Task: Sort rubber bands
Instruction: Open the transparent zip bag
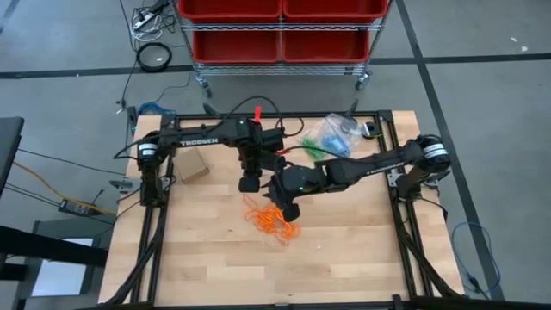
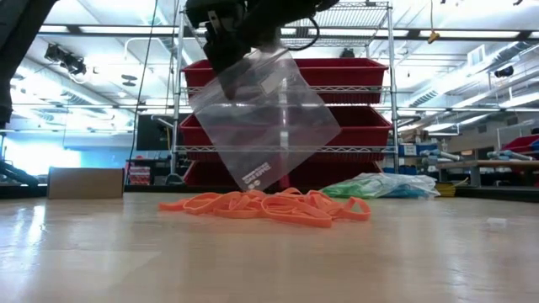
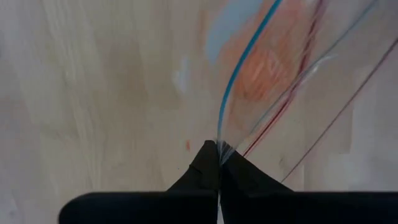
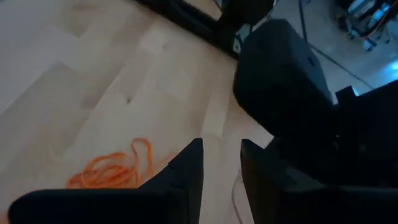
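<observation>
Two arms meet over the worktop [image 1: 215, 267] centre. Left claw [image 3: 219, 155]: fingers shut tight on the top edge of a clear zip bag [image 2: 265, 118], which hangs tilted above the surface; its blue seal line shows in the left wrist view. Bag's lower corner sits just above the orange rubber bands [image 2: 269, 206], contact cannot be confirmed. Right claw [image 4: 221, 163]: fingers parted w/ a narrow gap, nothing visible between them, positioned just beside the left claw and above the worktop.

Orange bands lie in one loose tangled clump approx. mid-worktop, directly below/near both claws [image 1: 274, 220]. A second clear bag [image 1: 331, 133] holding green and blue bands lies toward the far edge on the right arm's side, well apart from the orange clump. A small cardboard box [image 1: 191, 165] sits on the worktop near the left arm's base. Beyond the far edge stands a wire rack w/ red bins [image 1: 280, 30].
</observation>
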Robot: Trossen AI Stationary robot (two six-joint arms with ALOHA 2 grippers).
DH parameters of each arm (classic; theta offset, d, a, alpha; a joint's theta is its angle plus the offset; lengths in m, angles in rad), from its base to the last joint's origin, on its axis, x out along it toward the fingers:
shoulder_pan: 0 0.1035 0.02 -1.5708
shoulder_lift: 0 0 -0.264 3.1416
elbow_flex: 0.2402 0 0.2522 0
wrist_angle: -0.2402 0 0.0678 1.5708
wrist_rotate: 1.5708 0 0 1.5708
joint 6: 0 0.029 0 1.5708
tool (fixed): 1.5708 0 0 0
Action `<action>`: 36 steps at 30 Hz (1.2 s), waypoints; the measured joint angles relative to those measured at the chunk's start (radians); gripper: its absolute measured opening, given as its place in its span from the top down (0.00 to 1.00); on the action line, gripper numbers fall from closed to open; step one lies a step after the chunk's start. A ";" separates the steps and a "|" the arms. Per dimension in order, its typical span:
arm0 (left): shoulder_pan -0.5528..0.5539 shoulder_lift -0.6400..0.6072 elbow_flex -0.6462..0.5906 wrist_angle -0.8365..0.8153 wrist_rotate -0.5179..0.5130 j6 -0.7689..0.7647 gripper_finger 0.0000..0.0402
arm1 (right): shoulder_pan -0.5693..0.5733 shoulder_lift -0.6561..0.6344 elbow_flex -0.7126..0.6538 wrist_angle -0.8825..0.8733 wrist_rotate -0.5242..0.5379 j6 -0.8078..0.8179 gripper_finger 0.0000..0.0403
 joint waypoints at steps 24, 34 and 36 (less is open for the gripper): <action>-0.008 0.000 0.000 -0.048 0.095 -0.029 1.00 | 0.004 0.072 0.103 -0.147 0.096 -0.060 0.66; -0.010 0.000 0.000 -0.039 0.191 -0.052 1.00 | 0.002 0.072 0.103 -0.206 0.141 -0.049 0.69; -0.007 0.000 0.000 -0.034 0.212 -0.050 1.00 | 0.007 0.072 0.103 -0.232 0.171 -0.048 0.71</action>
